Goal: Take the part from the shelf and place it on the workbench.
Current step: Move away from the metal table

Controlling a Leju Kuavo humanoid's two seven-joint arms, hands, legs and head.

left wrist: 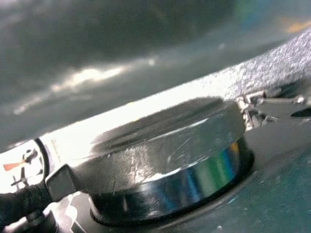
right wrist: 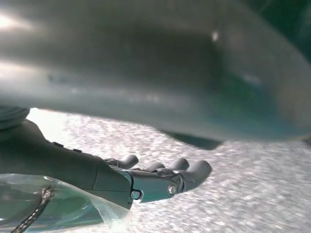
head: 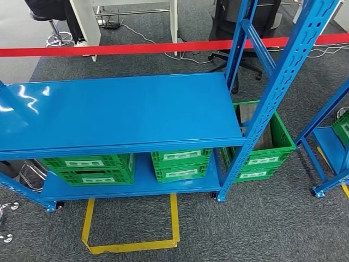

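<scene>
1. A blue shelf [head: 119, 112] stands on grey carpet [head: 255, 229]; its top board is bare and glossy.
2. On the lower board sit two stacks of green crates [head: 92, 169], one at the left and one nearer the middle [head: 181, 164].
3. A third stack of green crates [head: 263, 147] stands on the floor just past the shelf's right upright [head: 280, 87], open at the top.
4. A second blue rack [head: 329, 147] stands at the far right, with another green crate on it.
5. Yellow tape [head: 131, 240] marks a square on the carpet in front of the shelf; a red band [head: 123, 49] stretches across behind it.
6. The right hand [right wrist: 161, 179] hangs above the carpet, fingers partly curled and slightly apart, holding nothing.
7. In the left wrist view a round metal piece is seen close up; the left hand's state cannot be told.
8. I cannot tell where the part is; the crates' contents are hidden.
</scene>
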